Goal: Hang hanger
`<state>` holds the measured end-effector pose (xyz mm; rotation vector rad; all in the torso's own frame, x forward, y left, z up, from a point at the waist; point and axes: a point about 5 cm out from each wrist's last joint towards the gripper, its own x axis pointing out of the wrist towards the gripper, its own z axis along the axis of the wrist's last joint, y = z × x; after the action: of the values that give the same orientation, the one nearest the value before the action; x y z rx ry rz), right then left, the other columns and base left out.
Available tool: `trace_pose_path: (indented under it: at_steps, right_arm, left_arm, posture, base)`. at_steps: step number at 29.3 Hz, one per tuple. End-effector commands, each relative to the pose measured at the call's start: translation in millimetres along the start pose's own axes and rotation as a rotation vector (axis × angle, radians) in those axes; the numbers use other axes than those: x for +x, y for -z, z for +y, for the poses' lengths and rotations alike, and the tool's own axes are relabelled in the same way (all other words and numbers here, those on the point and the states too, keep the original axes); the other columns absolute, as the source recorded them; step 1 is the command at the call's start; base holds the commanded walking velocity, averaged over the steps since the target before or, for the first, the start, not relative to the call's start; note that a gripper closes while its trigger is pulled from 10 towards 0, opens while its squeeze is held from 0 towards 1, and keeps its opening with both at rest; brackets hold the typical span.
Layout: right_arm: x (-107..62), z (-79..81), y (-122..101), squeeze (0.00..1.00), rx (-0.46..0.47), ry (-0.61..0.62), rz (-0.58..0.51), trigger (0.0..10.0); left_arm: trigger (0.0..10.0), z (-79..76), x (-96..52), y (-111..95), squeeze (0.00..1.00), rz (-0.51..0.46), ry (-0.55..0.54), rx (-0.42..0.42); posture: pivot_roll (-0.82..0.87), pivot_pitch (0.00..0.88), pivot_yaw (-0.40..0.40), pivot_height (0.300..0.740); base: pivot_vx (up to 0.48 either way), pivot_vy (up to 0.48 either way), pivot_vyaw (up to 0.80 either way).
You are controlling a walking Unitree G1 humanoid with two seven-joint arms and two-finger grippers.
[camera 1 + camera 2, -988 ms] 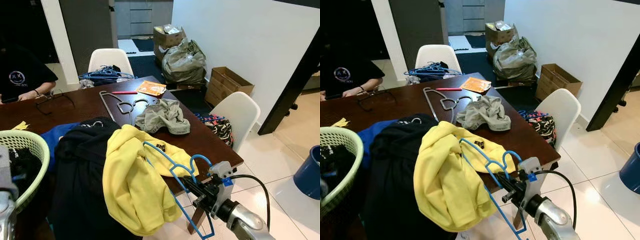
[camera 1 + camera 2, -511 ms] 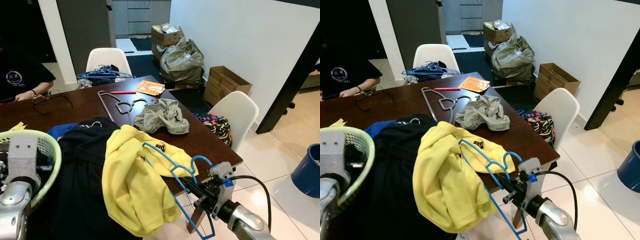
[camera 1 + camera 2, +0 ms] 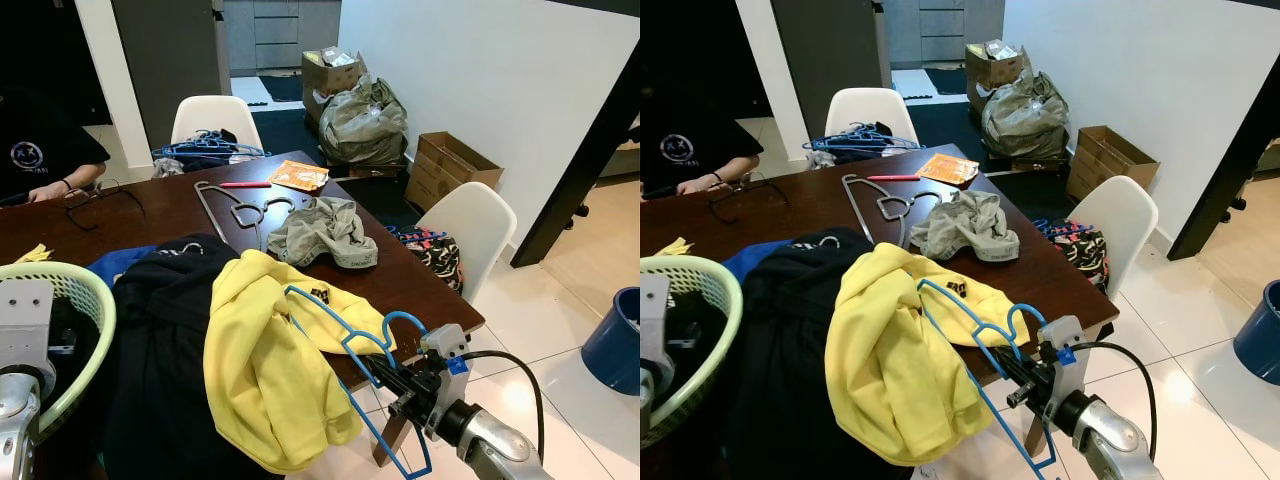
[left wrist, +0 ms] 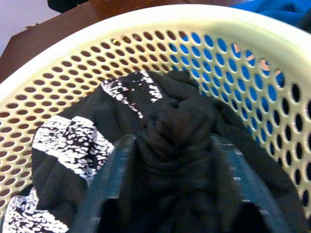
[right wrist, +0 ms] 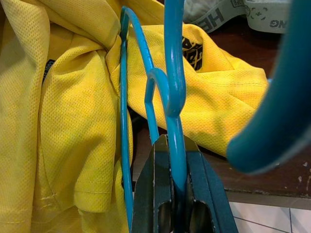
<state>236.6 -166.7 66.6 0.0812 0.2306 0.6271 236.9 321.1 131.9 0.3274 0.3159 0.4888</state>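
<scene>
Right now everything hangs on how the blue hanger (image 3: 345, 345) sits against the yellow shirt (image 3: 270, 370), so take the shirt as the landmark. It is draped over the near edge of the dark wooden table (image 3: 395, 275), spilling down towards the floor, and the hanger is just beside it on the side away from the green laundry basket (image 3: 75, 300), with its far tip touching or tucked into the folds; I cannot tell which from the head views. The right gripper (image 3: 400, 385) has its two black fingers clamped on the hanger's wire near the hook, as the right wrist view shows plainly with the blue wire (image 5: 173, 121) pinched between them. From that grip the hanger's long axis runs away from the gripper, slanting up towards the shirt at one end and down towards the tiled floor at the other, so the frame points into the garment rather than lying flat. The right arm is clearly the nearer one to the shirt. The left gripper (image 4: 165, 194) is on the far side of it, reaching down into the basket with its fingers spread either side of a black patterned garment (image 4: 146, 121), not closed on it. My guess is that the hanger needs feeding further into the shirt.
</scene>
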Motion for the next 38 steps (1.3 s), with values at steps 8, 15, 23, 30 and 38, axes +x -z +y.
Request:
trace_pose_path:
  at_steps: [8, 15, 23, 30, 38]
  right_arm:
    - [-2.9, -0.8, 11.8, 0.00, 0.014, 0.025, 0.065, 10.0]
    - [-2.9, -0.9, 11.4, 0.00, 0.015, 0.025, 0.066, 10.0]
    - [-1.9, -1.5, 11.6, 0.00, 0.022, 0.021, 0.065, 10.0]
    - [0.1, 0.1, 11.7, 0.00, 0.037, 0.016, 0.058, 10.0]
    - [3.6, 2.0, 11.7, 0.00, 0.052, 0.012, 0.049, 10.0]
  left_arm:
    - [0.0, -1.1, -0.3, 2.0, 0.00, 0.027, 0.013, -0.004]
    - [0.0, 6.6, -0.8, -13.8, 0.00, -0.032, -0.017, -0.042]
    - [0.0, 44.8, -29.1, -126.0, 0.00, -0.512, -0.287, -0.049]
    - [0.0, 37.9, -64.5, -182.6, 0.00, -0.785, -0.386, 0.015]
    - [0.0, 41.6, -77.6, -204.6, 0.00, -0.882, -0.425, 0.006]
  posture:
    - [-0.02, 0.000, -0.031, 0.736]
    - [-0.02, 0.000, -0.036, 0.736]
    - [-0.02, 0.000, -0.035, 0.736]
    - [-0.02, 0.000, -0.027, 0.736]
    - [-0.01, 0.000, -0.021, 0.736]
  base:
    - [0.000, 0.000, 0.00]
    - [0.000, 0.000, 0.00]
    - [0.000, 0.000, 0.00]
    - [0.000, 0.000, 0.00]
    - [0.000, 0.000, 0.00]
